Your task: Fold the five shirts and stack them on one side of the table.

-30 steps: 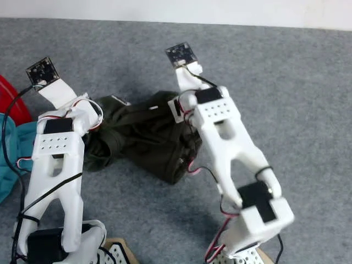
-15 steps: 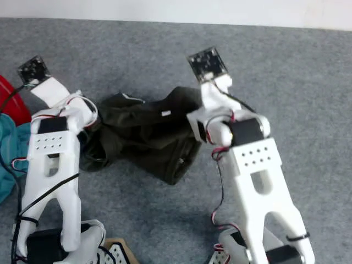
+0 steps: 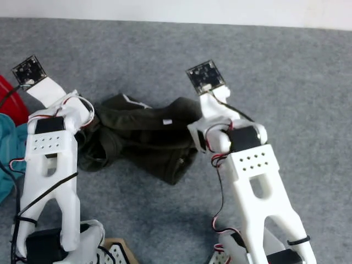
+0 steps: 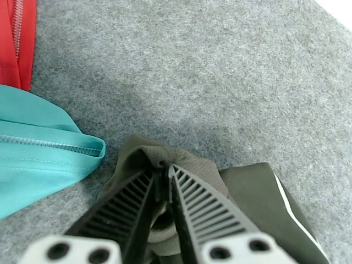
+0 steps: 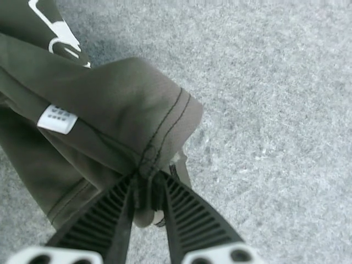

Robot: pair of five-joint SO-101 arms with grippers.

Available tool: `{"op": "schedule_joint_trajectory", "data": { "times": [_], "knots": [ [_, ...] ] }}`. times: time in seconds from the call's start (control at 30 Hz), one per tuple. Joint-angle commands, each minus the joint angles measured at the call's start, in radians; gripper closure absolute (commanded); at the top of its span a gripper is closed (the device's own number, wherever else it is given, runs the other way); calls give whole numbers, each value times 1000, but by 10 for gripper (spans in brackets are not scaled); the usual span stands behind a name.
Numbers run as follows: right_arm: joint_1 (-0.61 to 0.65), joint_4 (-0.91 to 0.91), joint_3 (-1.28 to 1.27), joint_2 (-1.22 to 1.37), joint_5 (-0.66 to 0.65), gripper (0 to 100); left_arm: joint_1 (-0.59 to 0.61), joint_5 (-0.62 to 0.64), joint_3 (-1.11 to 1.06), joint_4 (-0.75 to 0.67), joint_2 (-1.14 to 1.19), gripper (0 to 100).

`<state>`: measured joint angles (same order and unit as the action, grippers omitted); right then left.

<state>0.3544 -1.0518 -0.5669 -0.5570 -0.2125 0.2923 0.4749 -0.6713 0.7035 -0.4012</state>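
The dark olive shirt (image 3: 146, 137) lies bunched in the middle of the grey table (image 3: 308, 82), strung between the two arms. The left gripper (image 4: 165, 168) has its jaws pinched almost together on a fold at the shirt's left end. The right gripper (image 5: 147, 179) is clamped the same way on a stitched hem at the shirt's right end. To the right of the shirt and on its far side the grey surface runs broad and bare up to a pale strip along the far edge. The left side is tighter: a teal garment (image 3: 8, 148) and a red garment (image 3: 8, 102) sit at the table's left edge, the teal one near the left arm. From above, the arms' own bodies cover the fingertips. The wrist views give the grips, and the left one adds the teal garment's zip (image 4: 49, 144) just beside the held fold. The right wrist view brings out a small white label (image 5: 56, 119) and a white print (image 5: 52, 27) on the shirt.
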Motion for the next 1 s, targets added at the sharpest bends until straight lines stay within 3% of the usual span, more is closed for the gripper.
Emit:
{"op": "schedule_joint_trajectory", "data": {
  "times": [0.0,0.13,0.33,0.53,0.73,0.9,0.97],
  "knots": [
    [-7,59,-31,-30,-14,989,18,8,8,-17,-15,993],
    [21,85,-65,-30,-14,985,18,8,5,-17,-15,993],
    [82,85,-131,-30,-8,879,18,8,4,-17,-12,993],
    [114,85,-186,-31,-6,997,18,8,4,-17,-8,993],
    [113,87,-183,-30,-6,987,18,8,2,-17,-7,993],
    [90,165,-199,-15,-6,837,18,8,2,-15,-7,993],
    [82,188,-202,31,-6,822,18,8,2,-15,-7,993]
  ]
}}
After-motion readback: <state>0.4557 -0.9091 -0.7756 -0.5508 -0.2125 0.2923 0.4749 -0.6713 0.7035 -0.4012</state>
